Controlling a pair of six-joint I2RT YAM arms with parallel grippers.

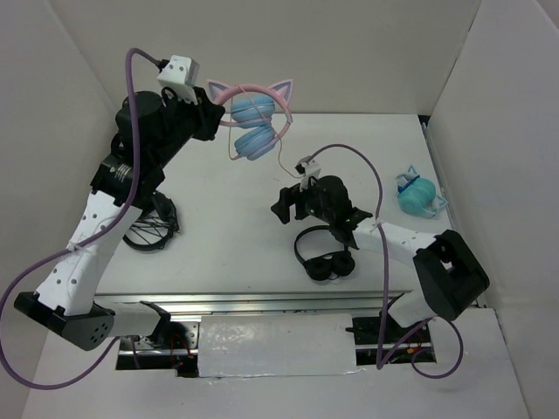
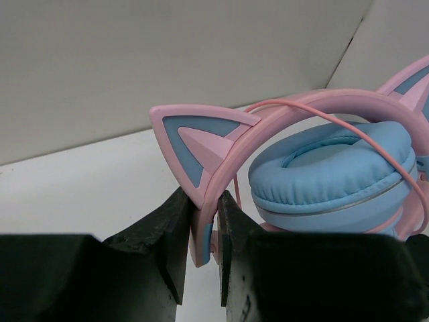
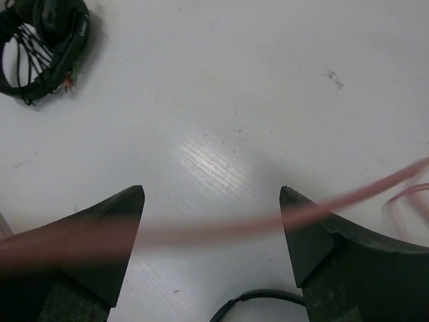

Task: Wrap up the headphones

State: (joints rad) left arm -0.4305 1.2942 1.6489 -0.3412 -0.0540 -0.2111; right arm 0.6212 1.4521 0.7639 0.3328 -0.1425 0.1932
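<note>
Most wrapping's left for you: left gripper (image 2: 203,204) clenched on the headphones (image 1: 255,124), right gripper (image 3: 211,194) released, loose cable (image 3: 348,196) crossing close in front of its wrist camera.

Bright even light, soft shadows, cable (image 3: 214,230) blurred

Left tool (image 2: 203,225) raised, jaws clamped tight; right tool (image 3: 211,194) low, jaws spread wide.

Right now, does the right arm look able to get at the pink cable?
Probably yes: the right gripper is open and the blurred cable crosses close in front of its wrist camera. The left gripper holds the headphones.
</note>
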